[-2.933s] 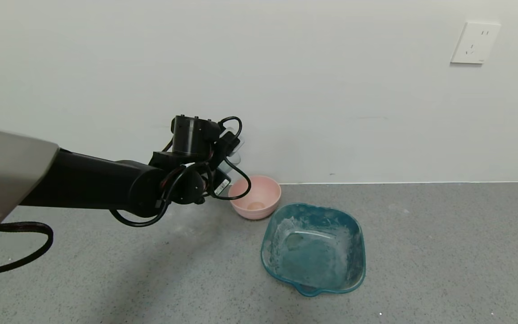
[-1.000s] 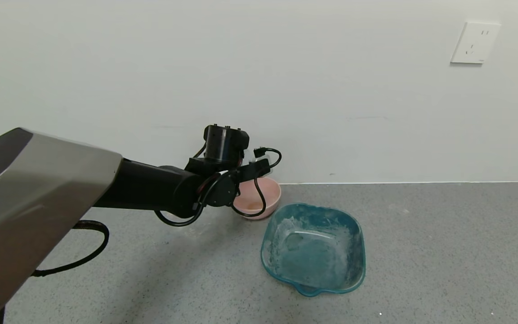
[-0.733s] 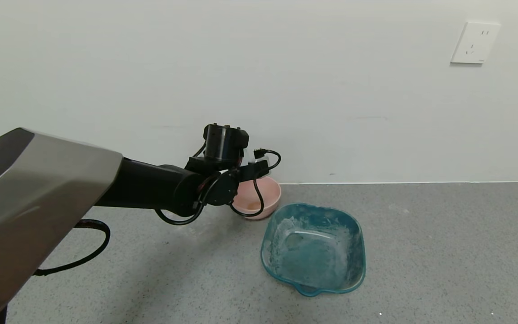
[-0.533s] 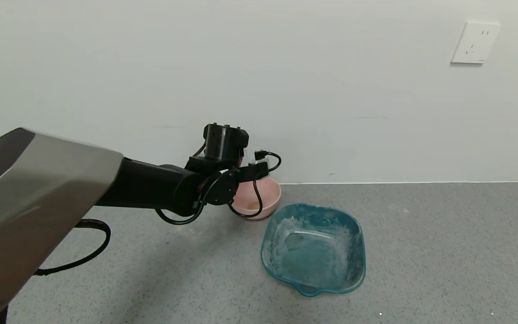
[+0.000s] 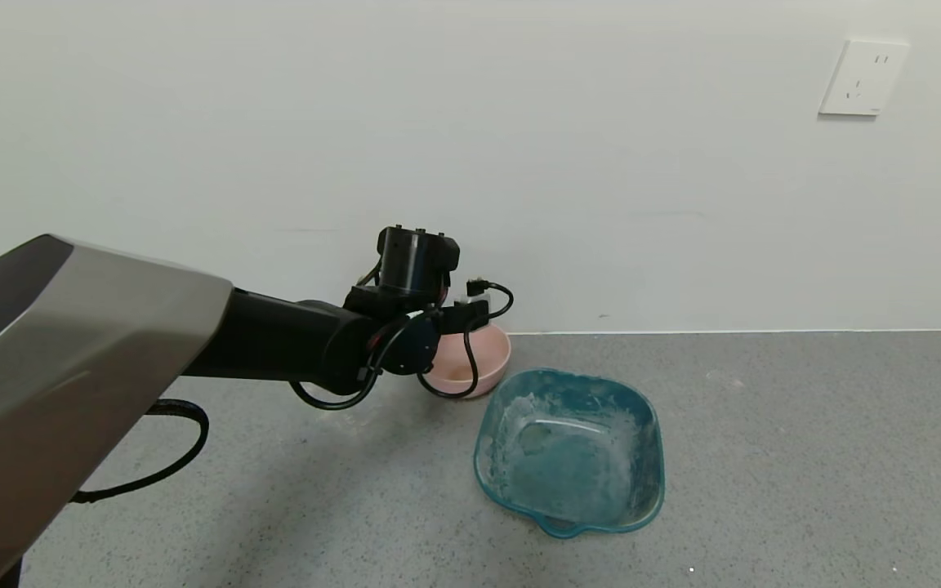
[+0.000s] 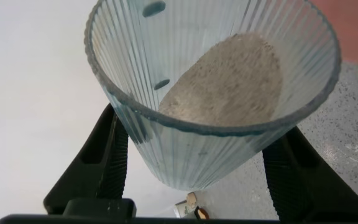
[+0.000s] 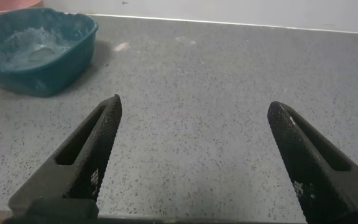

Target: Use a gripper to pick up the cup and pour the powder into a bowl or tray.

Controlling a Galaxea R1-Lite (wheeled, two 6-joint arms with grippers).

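The left arm is stretched from 9 o'clock toward the wall, and its left gripper (image 5: 470, 314) is held over the near-left rim of the bowl (image 5: 487, 359). The cup (image 6: 213, 93) is clamped between its fingers (image 6: 114, 165), with powder (image 6: 229, 81) inside. The tray (image 5: 650, 457) lies at the bowl's 5 o'clock. The right gripper (image 7: 194, 158) is spread wide above the counter (image 7: 216, 124).

cup (image 6: 216, 93) base hidden by left hand (image 6: 197, 162)
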